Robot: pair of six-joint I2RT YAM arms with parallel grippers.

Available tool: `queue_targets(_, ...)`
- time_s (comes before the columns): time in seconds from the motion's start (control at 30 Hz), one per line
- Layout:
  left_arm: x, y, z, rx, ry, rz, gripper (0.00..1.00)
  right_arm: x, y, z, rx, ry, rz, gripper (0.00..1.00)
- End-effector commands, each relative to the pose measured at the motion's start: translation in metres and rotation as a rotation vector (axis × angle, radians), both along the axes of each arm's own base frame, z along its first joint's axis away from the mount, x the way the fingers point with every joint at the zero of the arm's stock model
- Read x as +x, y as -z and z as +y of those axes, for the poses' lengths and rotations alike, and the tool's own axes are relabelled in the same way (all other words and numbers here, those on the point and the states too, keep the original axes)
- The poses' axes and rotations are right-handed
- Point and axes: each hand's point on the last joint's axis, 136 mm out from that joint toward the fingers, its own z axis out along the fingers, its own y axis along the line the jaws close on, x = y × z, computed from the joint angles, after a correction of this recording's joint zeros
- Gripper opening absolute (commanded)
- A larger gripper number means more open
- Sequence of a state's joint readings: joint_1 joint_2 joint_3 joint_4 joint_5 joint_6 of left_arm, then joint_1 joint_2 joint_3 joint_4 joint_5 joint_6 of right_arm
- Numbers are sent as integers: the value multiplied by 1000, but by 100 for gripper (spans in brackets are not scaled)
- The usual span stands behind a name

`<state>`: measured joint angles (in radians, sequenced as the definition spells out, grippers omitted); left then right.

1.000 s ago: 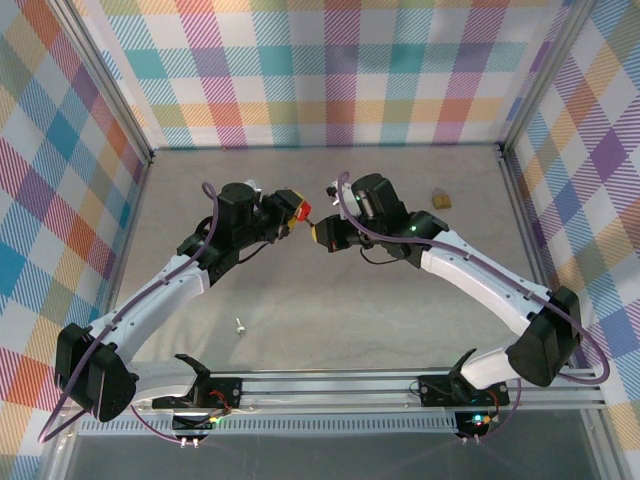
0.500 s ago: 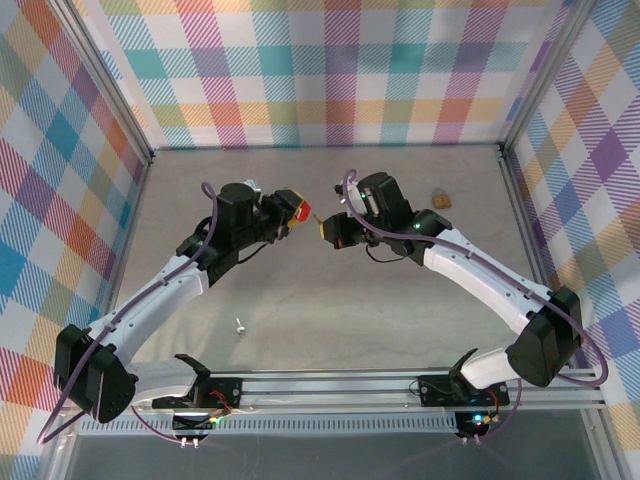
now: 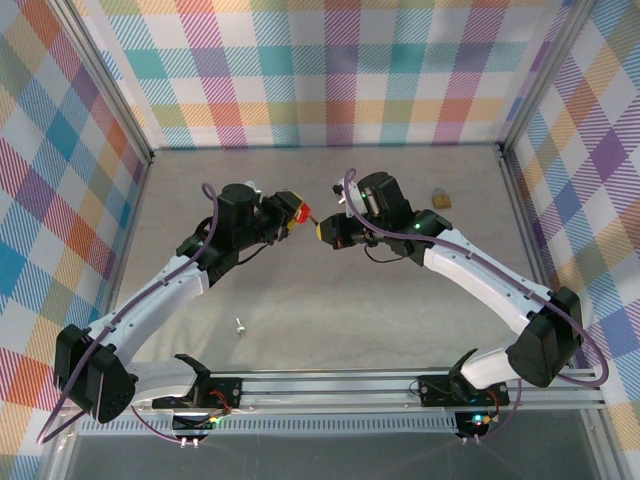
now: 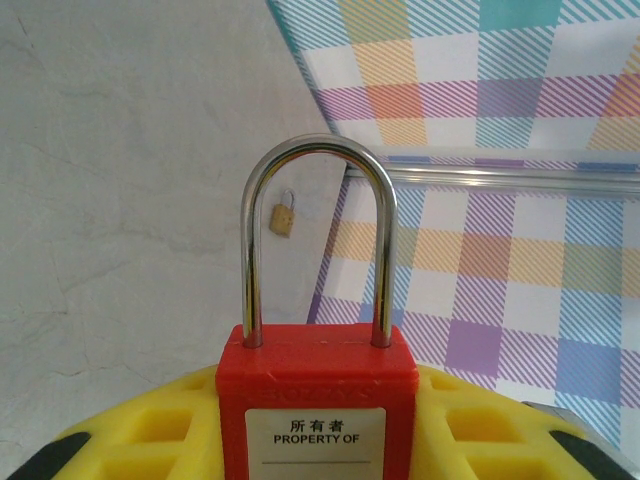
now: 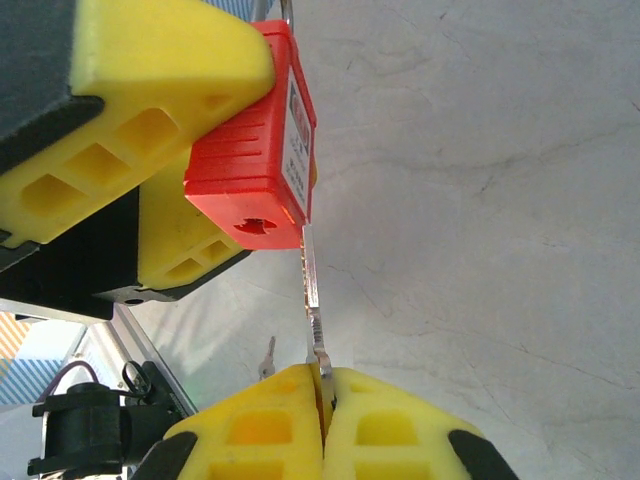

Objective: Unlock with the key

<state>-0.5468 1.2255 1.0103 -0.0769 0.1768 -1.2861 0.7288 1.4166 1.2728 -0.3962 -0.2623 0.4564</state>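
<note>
Top external view, contents:

1. Left gripper (image 3: 288, 213): over the middle of the table (image 3: 330, 310), clenched on item 2.
2. Red padlock (image 3: 298, 208): held off the table by its body between the left gripper's yellow fingers (image 5: 165, 60). In the left wrist view the steel shackle (image 4: 315, 150) stands upright with both legs seated in the body. White label reads "PROPERTY OF". The keyhole (image 5: 262, 225) is in the bottom face, turned toward the right gripper.
3. Right gripper (image 3: 322, 232): facing the left one, just beside it, jaws pressed together on item 4.
4. Key (image 5: 312, 290): pinched by its head, blade pointing at the padlock. The tip sits at the bottom edge of the body, just beside the keyhole and not inside it. Whether it touches cannot be told.
5. Small brass padlock (image 3: 440, 199): lying on the table near the far right corner, well apart from both arms.
6. Small metal piece (image 3: 240, 324): on the table nearer the bases; too small to identify.
</note>
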Motion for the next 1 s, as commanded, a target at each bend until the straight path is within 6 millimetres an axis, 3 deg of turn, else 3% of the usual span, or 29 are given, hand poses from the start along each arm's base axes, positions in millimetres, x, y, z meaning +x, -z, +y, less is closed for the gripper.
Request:
queue_targets(0.0,-3,-7,-3,6,11,-36,0,-7,-13,6,48,-26,-14,0)
queue_targets(0.97,-10,4,-20,38,55,-22,0,-5,-10,16,45,-37,0,0)
